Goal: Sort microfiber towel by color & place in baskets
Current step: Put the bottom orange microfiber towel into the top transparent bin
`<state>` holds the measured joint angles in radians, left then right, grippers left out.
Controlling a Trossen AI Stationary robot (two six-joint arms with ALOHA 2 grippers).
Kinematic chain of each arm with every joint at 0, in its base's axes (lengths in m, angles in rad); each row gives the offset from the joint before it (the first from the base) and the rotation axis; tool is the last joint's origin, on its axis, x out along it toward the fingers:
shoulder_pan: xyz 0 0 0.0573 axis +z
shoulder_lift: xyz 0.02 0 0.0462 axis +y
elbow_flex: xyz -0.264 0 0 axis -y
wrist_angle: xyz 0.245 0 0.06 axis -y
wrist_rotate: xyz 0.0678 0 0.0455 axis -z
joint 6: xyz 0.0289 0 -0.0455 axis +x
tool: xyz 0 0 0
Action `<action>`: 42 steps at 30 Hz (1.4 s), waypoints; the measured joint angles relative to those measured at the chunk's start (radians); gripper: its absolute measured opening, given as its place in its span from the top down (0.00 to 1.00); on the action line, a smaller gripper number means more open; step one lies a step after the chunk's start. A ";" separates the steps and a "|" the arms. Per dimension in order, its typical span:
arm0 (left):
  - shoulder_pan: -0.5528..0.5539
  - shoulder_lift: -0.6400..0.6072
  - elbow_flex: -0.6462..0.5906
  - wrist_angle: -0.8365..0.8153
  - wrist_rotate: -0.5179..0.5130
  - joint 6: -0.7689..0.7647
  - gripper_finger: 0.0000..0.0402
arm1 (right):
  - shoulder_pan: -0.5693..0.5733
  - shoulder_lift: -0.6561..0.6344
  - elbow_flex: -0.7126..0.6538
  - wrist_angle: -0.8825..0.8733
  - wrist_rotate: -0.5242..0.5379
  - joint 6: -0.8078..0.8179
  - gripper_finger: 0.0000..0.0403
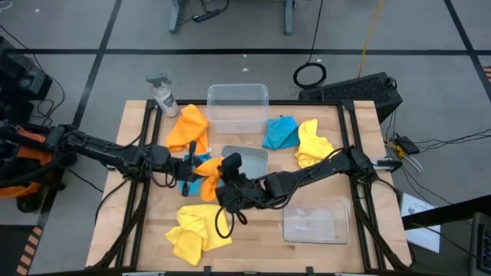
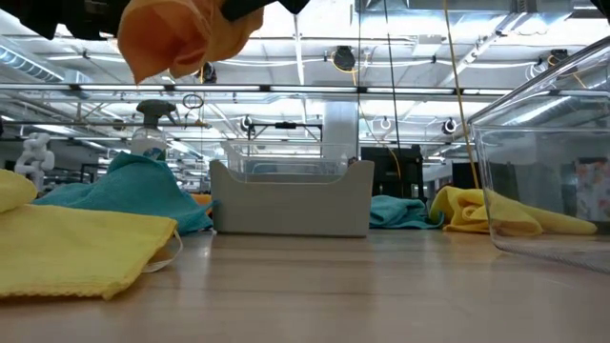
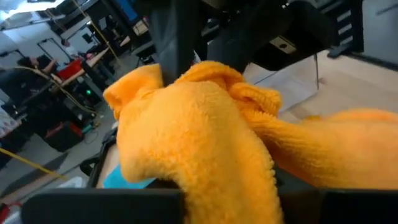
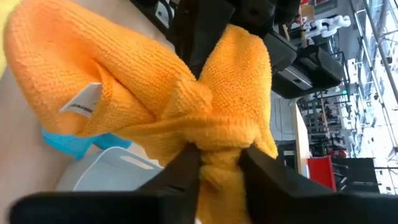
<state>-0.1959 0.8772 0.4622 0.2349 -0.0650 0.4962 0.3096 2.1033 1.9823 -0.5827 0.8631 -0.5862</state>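
An orange towel [image 1: 209,167] hangs in the air between both grippers, above a turquoise towel [image 1: 187,185] that lies on the table. My left gripper [image 1: 193,159] reaches it from the left and my right gripper [image 1: 225,173] from the right; both are shut on it. In the low view the towel [image 2: 176,38] hangs high above the tabletop. A second orange towel [image 1: 188,127], a turquoise one [image 1: 280,132] and two yellow ones [image 1: 313,142] [image 1: 196,230] lie flat. The small greyish basket [image 1: 247,159] sits just right of the grippers. My left gripper is on the orange towel's left side [image 4: 186,74], coming level from the table's left. The cloth bulges over its fingers in its own wrist view and hides the hold. The towel is lifted clear of the table. My right gripper pinches a bunched fold [image 4: 219,163] of the orange towel between its two fingers [image 4: 186,171], several layers thick, coming from the table's right. The cloth spreads out beyond the fingertips and hangs clear of the table.
A large clear basket [image 1: 238,107] stands at the far edge and another [image 1: 316,222] at the near right. A spray bottle [image 1: 163,96] stands at the far left corner. Black frame rails [image 1: 138,176] run along both table sides.
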 joint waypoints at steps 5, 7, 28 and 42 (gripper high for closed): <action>0.000 0.000 0.000 0.002 -0.004 -0.097 0.62 | 0.000 -0.003 0.000 -0.004 0.023 -0.009 0.97; -0.001 -0.001 0.000 0.002 -0.003 -0.120 0.51 | 0.000 -0.008 0.000 -0.007 0.053 -0.016 0.98; -0.002 -0.166 0.000 -0.135 -0.284 -0.152 0.07 | -0.065 -0.156 0.000 -0.297 0.131 0.138 0.99; -0.001 -0.166 0.000 -0.147 -0.333 -0.177 0.07 | -0.586 -0.173 0.000 -0.267 -0.315 0.137 0.99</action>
<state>-0.1970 0.7116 0.4622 0.0882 -0.3977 0.3191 -0.2765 1.9305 1.9827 -0.8496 0.5486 -0.4491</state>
